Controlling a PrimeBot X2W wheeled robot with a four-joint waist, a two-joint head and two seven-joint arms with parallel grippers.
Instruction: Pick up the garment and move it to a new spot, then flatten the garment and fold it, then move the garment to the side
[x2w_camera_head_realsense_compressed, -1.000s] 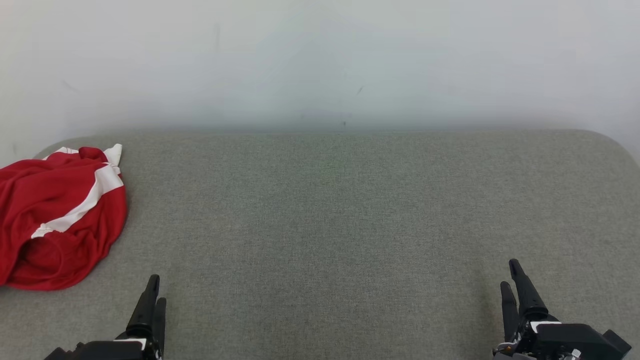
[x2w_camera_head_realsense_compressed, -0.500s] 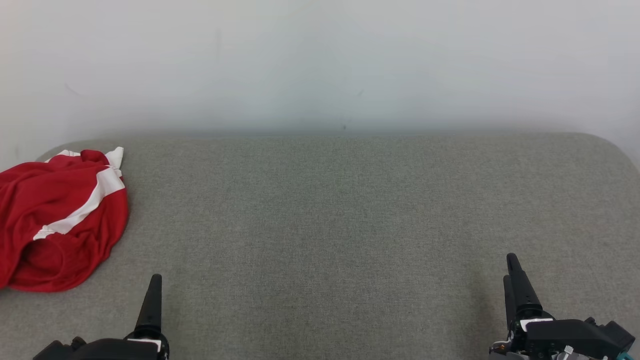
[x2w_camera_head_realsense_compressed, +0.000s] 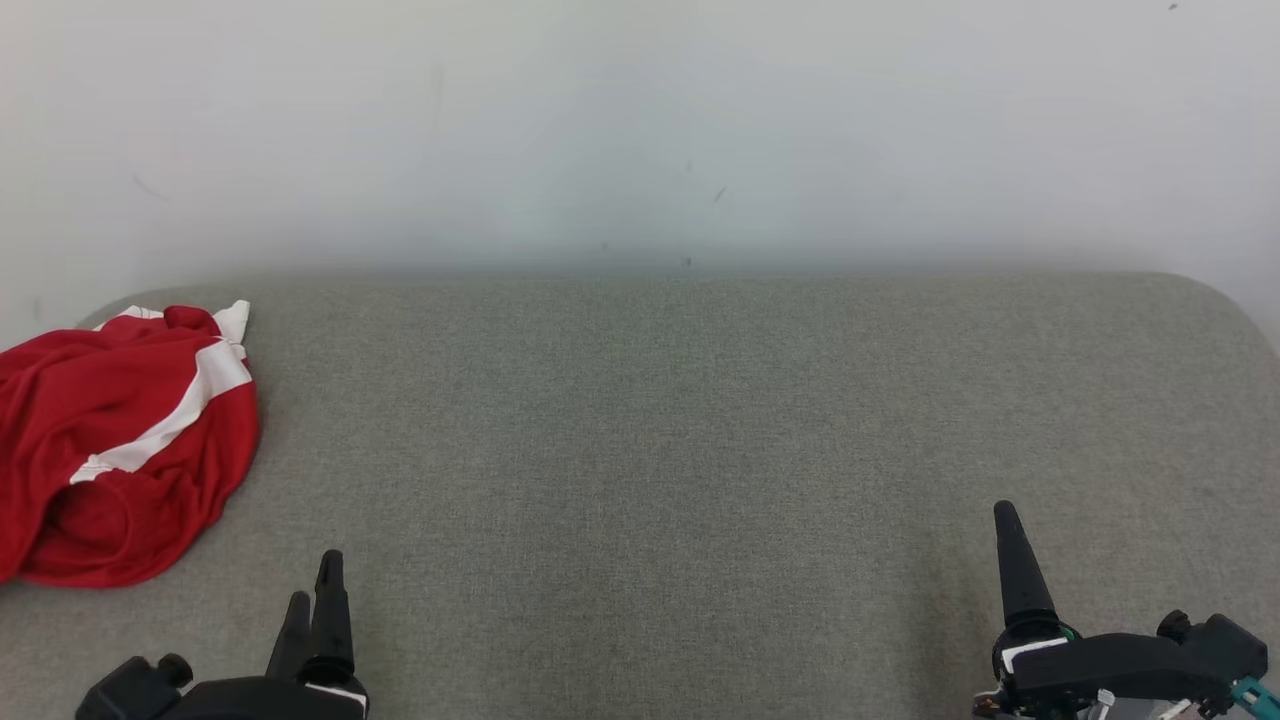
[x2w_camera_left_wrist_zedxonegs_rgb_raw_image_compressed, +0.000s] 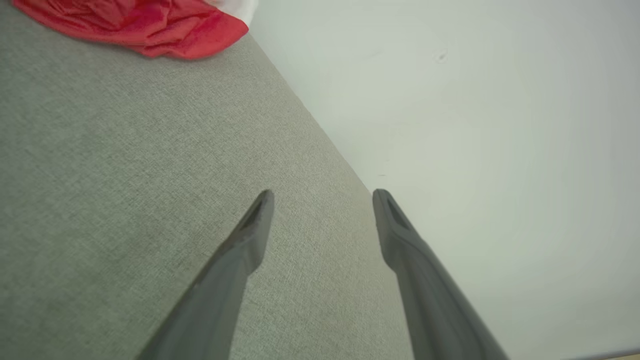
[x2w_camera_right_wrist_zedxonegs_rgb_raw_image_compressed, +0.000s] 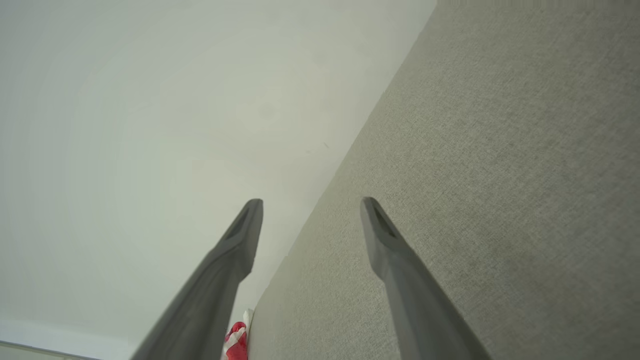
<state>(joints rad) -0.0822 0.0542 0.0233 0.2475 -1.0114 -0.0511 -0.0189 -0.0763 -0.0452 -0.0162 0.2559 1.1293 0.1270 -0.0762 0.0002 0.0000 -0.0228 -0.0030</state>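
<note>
Bright, even, soft light; faint shadows.

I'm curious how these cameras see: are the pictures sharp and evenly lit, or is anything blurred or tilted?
Head view: soft, even light, no glare, red garment clear on the grey cushion. Left wrist view: the left gripper looks blurred up close, the cushion edge slanted. Right wrist view: the right gripper likewise soft, fabric weave sharper.
</note>
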